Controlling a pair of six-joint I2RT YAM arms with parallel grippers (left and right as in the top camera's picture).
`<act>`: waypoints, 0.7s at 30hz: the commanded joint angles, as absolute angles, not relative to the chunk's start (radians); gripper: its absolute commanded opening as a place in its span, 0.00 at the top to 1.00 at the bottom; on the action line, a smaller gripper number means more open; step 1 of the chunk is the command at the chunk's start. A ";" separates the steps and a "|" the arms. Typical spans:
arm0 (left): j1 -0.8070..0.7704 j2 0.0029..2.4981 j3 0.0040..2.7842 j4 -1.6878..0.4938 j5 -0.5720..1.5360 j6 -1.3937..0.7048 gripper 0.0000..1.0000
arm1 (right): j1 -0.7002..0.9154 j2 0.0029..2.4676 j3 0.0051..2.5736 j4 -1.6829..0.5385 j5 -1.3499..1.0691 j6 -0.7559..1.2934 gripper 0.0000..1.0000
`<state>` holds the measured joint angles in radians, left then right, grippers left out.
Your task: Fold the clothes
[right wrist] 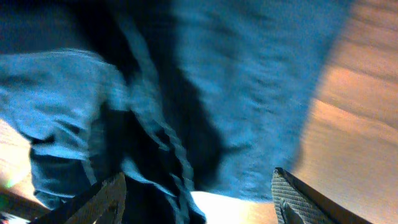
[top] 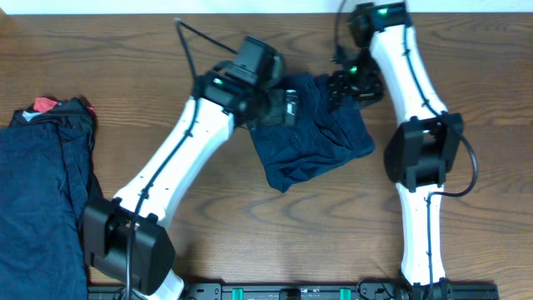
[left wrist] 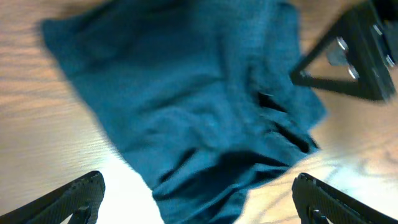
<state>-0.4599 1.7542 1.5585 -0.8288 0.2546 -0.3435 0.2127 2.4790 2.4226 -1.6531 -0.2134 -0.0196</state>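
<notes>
A brown wooden counter [top: 333, 242] is being shared by two white arms and the clothes. A large pile of dark navy clothes [top: 37, 208] is lying at the counter's left edge, spread down toward the near left corner. A smaller navy garment [top: 321, 146], crumpled and wrinkled, is lying near the middle of the far edge, well apart from the pile. The left arm [top: 179, 158] is being stretched from the near edge up to the garment's left side. The right arm [top: 416, 92] is being bent from the near edge round to the garment's far right corner. The left gripper [left wrist: 199, 199] is being held wide open above the garment, with nothing caught between its fingers. The right gripper [right wrist: 199, 196] is being held with its fingers well apart over the folds of the cloth, and nothing is seen pinched between them. A small red piece [top: 43, 105] is being shown at the far end of the pile.
</notes>
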 commanded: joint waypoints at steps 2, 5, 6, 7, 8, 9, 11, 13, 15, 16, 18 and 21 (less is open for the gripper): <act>-0.398 1.756 1.556 -0.870 0.253 -0.357 0.02 | 0.272 2.461 2.431 -1.618 -0.226 -0.043 0.25; -0.380 1.755 1.556 -0.887 0.253 -0.356 0.02 | 0.297 2.461 2.425 -1.598 -0.226 -0.043 0.22; -0.376 1.753 1.556 -0.890 0.253 -0.356 0.02 | 0.302 2.461 2.422 -1.592 -0.225 -0.043 0.21; -0.375 1.752 1.556 -0.890 0.253 -0.356 0.02 | 0.306 2.463 2.415 -1.585 -0.226 -0.042 0.21; -0.375 1.749 1.556 -0.889 0.253 -0.356 0.02 | 0.308 2.465 2.407 -1.579 -0.227 -0.042 0.21; -0.375 1.745 1.556 -0.889 0.253 -0.356 0.02 | 0.309 2.468 2.397 -1.572 -0.227 -0.042 0.22; -0.375 1.736 1.556 -0.889 0.253 -0.356 0.02 | 0.310 2.474 2.370 -1.555 -0.247 -0.043 0.21; -0.373 1.729 1.556 -0.889 0.252 -0.356 0.02 | 0.310 2.483 2.332 -1.531 -0.270 -0.044 0.22; -0.366 1.724 1.556 -0.891 0.251 -0.356 0.02 | 0.311 2.489 2.289 -1.506 -0.294 -0.051 0.25; -0.363 1.724 1.556 -0.894 0.251 -0.356 0.02 | 0.314 2.491 2.262 -1.490 -0.305 -0.051 0.25; -0.354 1.724 1.556 -0.902 0.251 -0.356 0.02 | 0.319 2.491 2.223 -1.464 -0.313 -0.051 0.30; -0.345 1.724 1.556 -0.912 0.252 -0.356 0.02 | 0.328 2.491 2.188 -1.441 -0.319 -0.051 0.40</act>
<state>-0.3595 1.7504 1.5585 -0.9020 0.2550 -0.3443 0.3073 2.4805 2.2112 -1.4513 -0.2859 -0.0433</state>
